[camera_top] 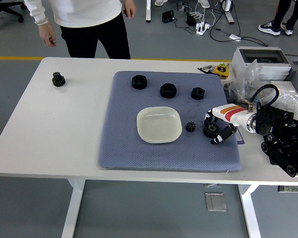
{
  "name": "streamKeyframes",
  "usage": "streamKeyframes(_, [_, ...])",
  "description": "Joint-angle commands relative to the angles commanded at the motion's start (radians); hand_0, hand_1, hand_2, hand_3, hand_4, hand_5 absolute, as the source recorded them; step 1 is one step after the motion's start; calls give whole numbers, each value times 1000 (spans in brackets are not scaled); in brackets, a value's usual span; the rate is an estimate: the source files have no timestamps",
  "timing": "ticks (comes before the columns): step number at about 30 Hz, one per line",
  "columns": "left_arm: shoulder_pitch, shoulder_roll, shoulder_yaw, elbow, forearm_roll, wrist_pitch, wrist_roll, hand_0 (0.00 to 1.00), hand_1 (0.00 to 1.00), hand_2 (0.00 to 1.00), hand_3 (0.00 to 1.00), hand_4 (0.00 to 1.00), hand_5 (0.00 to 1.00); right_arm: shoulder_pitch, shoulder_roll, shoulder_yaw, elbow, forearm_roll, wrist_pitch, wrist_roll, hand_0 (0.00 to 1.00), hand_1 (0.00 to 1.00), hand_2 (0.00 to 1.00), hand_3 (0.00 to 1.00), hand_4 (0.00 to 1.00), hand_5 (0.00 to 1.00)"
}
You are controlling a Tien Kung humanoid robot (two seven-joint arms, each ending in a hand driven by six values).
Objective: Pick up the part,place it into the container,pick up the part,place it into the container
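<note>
Black gear (210, 130): lying on grey mat (139, 148), right of white dish (159, 124). Right hand (216, 130) is curling partly around it, not clearly gripping. Probably rigid, light; toothed rim is offering purchase.

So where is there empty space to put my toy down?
The white table is bare between the lone gear and the mat. The mat's front strip below the dish is free too. It's crowded right of the dish, where the right hand is at two gears, and the table's right end is cluttered.
</note>
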Motion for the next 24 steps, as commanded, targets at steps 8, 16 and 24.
streamKeyframes(8, [-3,-1,-3,-1,6,1,2,681,710,743,593,704,589,3,8,-18,-43,26,-35,2,433,505,550,515,738,188])
streamKeyframes(16, [-4,-1,-11,-1,17,2,6,681,710,742,592,703,589,-1,10,-28,-60,28,-48,3,442,470,520,498,666,164])
streamKeyframes(24, [0,-1,-22,-1,31,4,11,681,710,744,593,703,589,-5,9,-33,-49,32,-35,2,422,446,497,490,649,149])
